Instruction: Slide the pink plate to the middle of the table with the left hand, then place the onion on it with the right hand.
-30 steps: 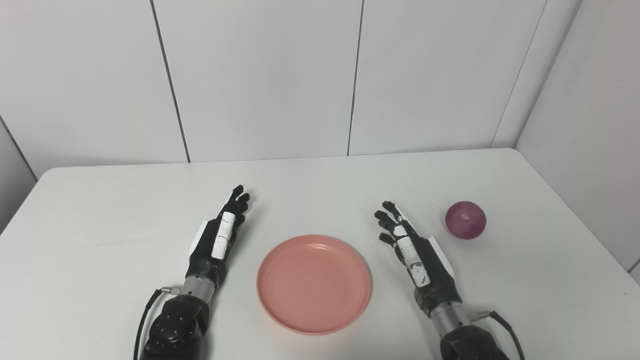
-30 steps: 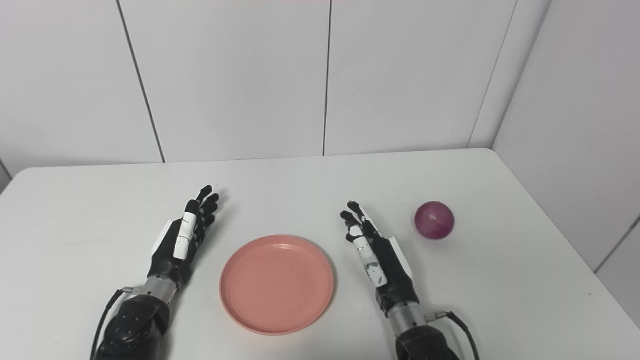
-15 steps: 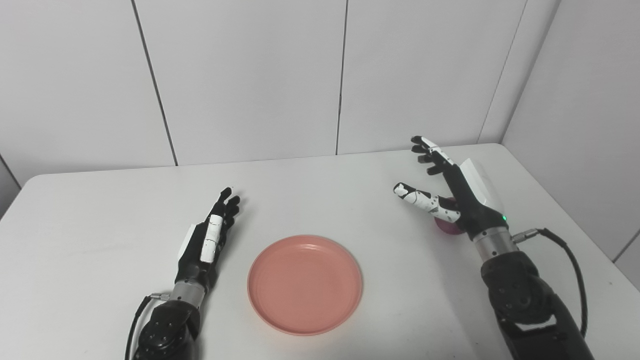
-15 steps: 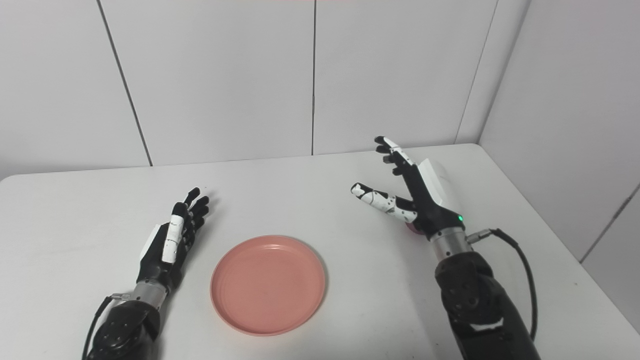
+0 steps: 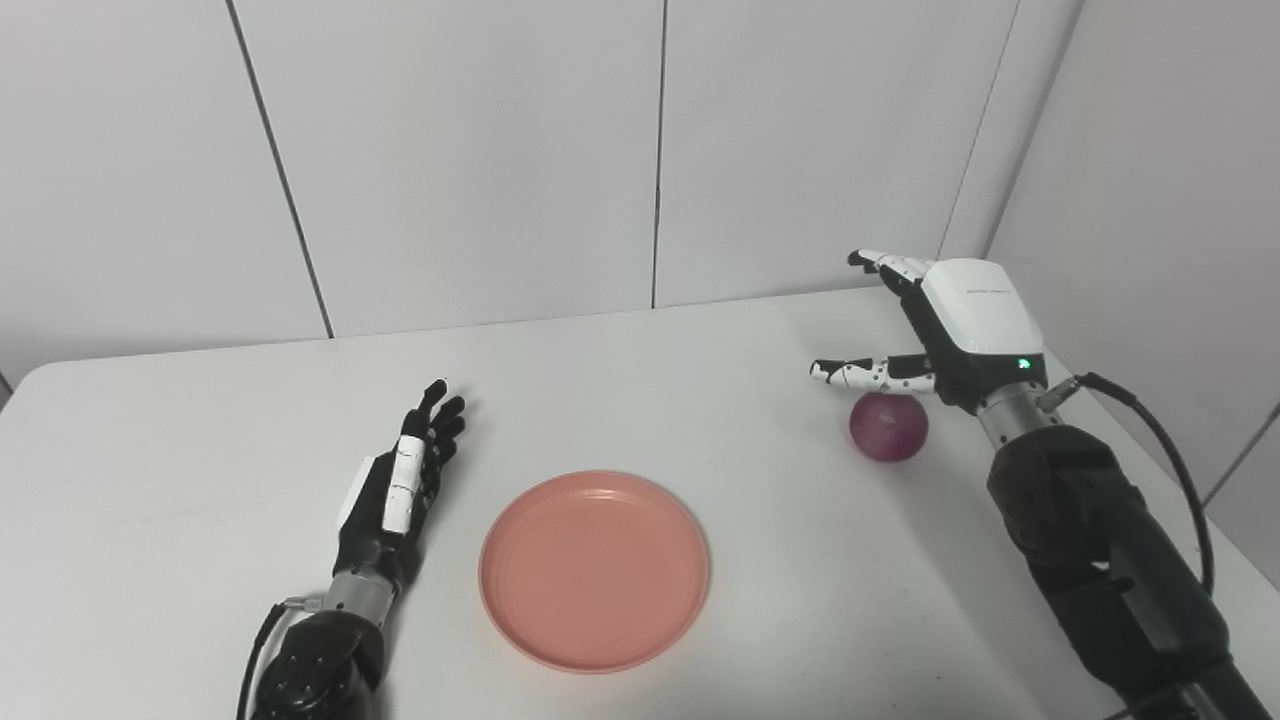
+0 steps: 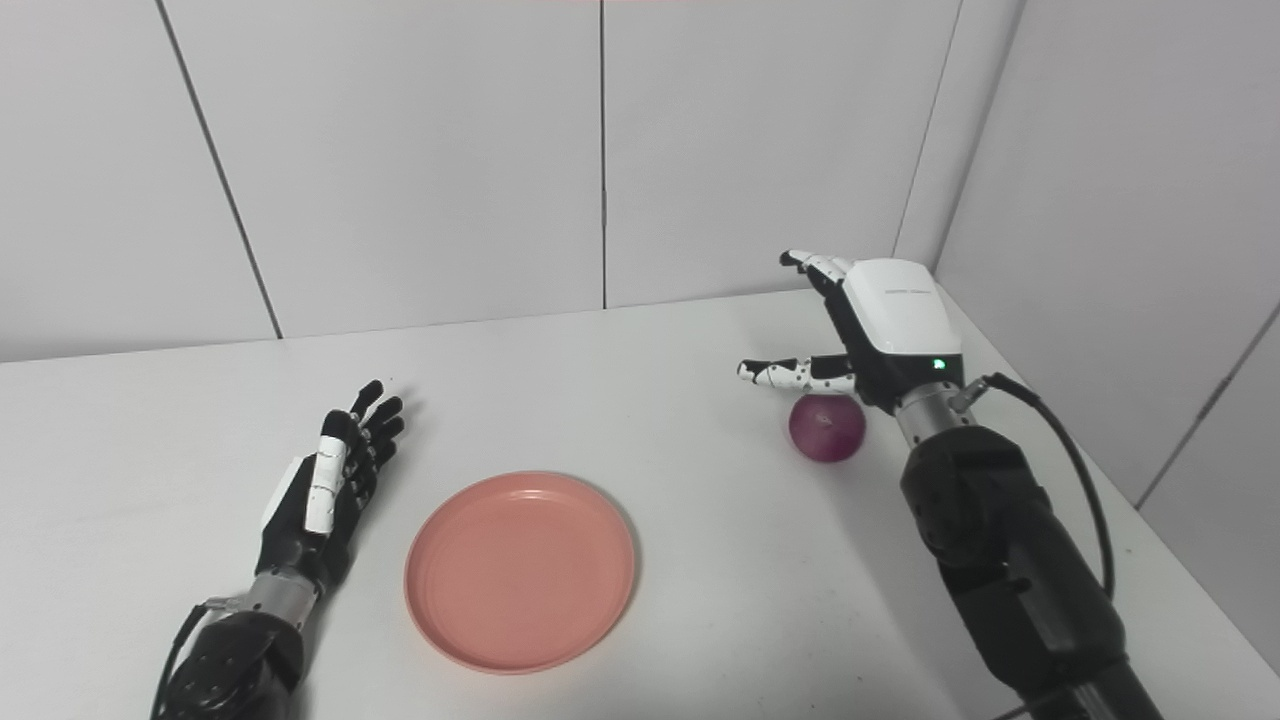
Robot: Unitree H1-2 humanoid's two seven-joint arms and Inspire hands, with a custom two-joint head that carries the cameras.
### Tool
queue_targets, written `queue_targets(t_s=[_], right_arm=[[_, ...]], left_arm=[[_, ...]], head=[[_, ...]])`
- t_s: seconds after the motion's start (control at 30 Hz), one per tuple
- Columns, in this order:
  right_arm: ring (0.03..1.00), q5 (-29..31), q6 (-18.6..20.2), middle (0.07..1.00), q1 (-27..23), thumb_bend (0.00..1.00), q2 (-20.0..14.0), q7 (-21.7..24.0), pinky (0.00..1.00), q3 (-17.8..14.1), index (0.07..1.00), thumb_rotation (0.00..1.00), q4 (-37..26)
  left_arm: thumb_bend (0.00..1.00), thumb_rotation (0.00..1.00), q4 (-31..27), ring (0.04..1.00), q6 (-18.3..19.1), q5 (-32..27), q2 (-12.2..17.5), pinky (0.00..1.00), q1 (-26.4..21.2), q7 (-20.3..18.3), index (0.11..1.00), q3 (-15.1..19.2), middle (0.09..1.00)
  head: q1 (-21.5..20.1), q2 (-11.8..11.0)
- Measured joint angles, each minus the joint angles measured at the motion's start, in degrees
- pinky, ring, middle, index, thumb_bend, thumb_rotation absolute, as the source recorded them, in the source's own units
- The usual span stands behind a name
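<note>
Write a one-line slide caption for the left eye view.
Open right hand poised above the onion; left hand lies open beside the empty pink plate.

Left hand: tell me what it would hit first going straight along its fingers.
Nothing on the white table, apparently. The black left hand points up-right, beside the round pink plate, toward the far wall; depth is uncertain.

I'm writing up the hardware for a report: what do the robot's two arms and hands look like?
Both arms are glossy black with a silver metal wrist ring. The left hand is black with white segments along one finger and a white edge. The right hand has a white back shell bearing small grey lettering and a green light, with black-and-white fingers. A black cable loops from each wrist.
</note>
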Motion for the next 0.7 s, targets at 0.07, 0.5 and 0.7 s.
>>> queue_targets(t_s=[0.07,0.5,0.7], right_arm=[[0.721,-0.91,-0.27,0.759,0.0,0.83,-0.23,-0.8,0.58,0.92,0.773,0.64,2.15],[0.715,-1.63,-1.61,0.767,0.71,0.79,-0.88,-3.64,0.55,4.38,0.79,0.73,12.67],[0.72,0.79,-1.6,0.772,0.72,0.78,0.2,-3.9,0.55,4.48,0.794,0.69,15.7]], left_arm=[[0.81,1.0,0.0,0.96,0.0,-0.01,0.01,1.0,0.0,-0.12,0.985,-0.03,0.954],[0.8,1.0,-0.09,0.969,0.39,-0.96,0.14,1.0,0.1,-0.91,1.0,0.02,0.968],[0.81,1.0,-0.17,0.967,1.06,-1.22,0.42,1.0,0.15,-0.94,1.0,0.04,0.968]], head=[[0.0,0.0],[0.7,0.35],[0.97,0.26]])
